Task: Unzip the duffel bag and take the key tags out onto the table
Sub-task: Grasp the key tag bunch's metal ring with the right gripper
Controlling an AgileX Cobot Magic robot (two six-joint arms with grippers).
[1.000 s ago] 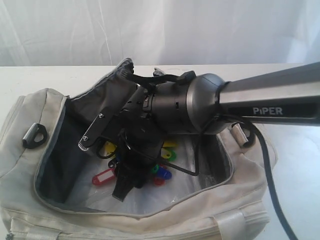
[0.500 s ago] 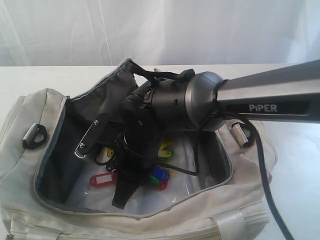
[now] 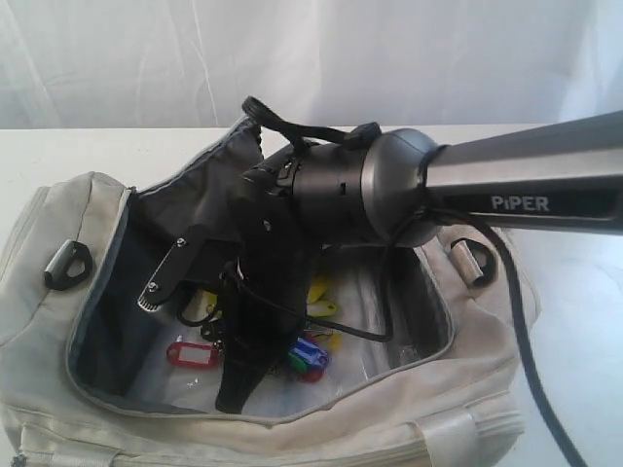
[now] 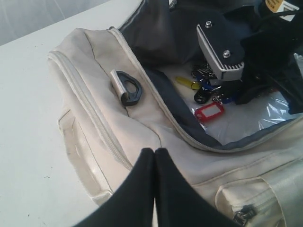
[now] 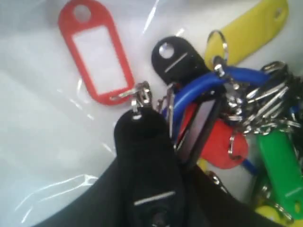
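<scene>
The cream duffel bag (image 3: 58, 224) lies unzipped on the white table (image 3: 97, 146), its dark lining showing. My right gripper (image 3: 238, 384) reaches down into the opening. In the right wrist view it (image 5: 182, 142) is shut on the bunch of key tags (image 5: 222, 109), with a black-framed tag and blue ring pinched between the jaws. A red tag (image 5: 97, 56) trails from the bunch by its ring. The key tags (image 3: 302, 355) rest on clear plastic at the bag's bottom. My left gripper (image 4: 154, 151) is shut and empty, hovering over the bag's cream side (image 4: 156, 127).
A black D-ring (image 4: 128, 87) stands on the bag's end near the opening. A black cable (image 3: 292, 131) loops over the right arm's wrist. Bare table (image 4: 28, 94) lies beside the bag. White curtain hangs behind.
My right gripper has closed on the bunch of key tags and shifted a little within the bag. The red tag slid slightly left. The left gripper stayed shut.
</scene>
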